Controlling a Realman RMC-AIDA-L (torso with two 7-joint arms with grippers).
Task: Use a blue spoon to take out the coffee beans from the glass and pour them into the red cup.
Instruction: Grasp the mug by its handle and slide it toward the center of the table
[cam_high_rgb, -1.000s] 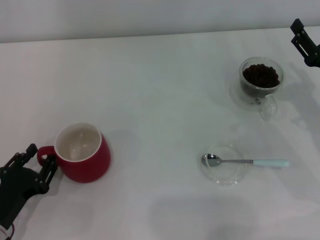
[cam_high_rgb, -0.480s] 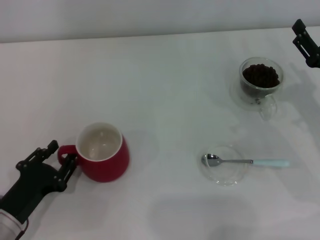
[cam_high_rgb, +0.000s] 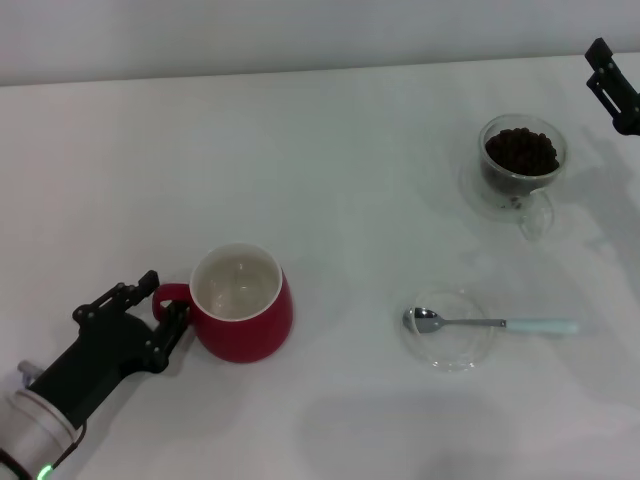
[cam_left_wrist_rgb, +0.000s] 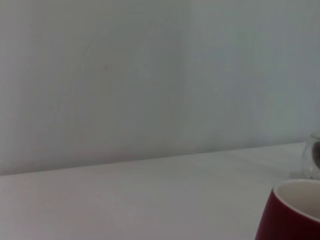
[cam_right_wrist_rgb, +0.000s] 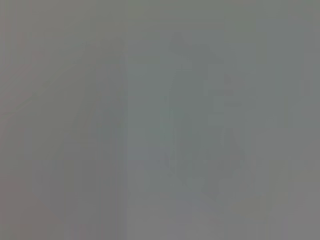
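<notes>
Red cup (cam_high_rgb: 243, 305): its loop handle between the left gripper's closing fingers, now pushed rightward from the table's left edge toward the blue spoon (cam_high_rgb: 490, 323) on its glass saucer (cam_high_rgb: 447, 352). Spoon untouched. Right gripper (cam_high_rgb: 612, 88): parked beyond the glass (cam_high_rgb: 520, 165) of coffee beans (cam_high_rgb: 520, 150); fingers open.

Red cup (cam_high_rgb: 243, 316): glossy ceramic, smooth, with a cream-white glazed inside. Glass (cam_high_rgb: 520, 165): clear, smooth, double-walled, with a clear handle. Coffee beans (cam_high_rgb: 522, 150): dark brown, with a dull roasted surface. Blue spoon (cam_high_rgb: 490, 323): shiny polished metal bowl and neck; the pale blue handle looks smooth and matt, possibly plastic. Saucer (cam_high_rgb: 447, 330): clear glass, smooth and reflective. Table (cam_high_rgb: 330, 170): white, smooth, matt finish. Left gripper (cam_high_rgb: 150, 312): black, matt, hard-looking parts. Right gripper (cam_high_rgb: 612, 85): likewise black and matt.
</notes>
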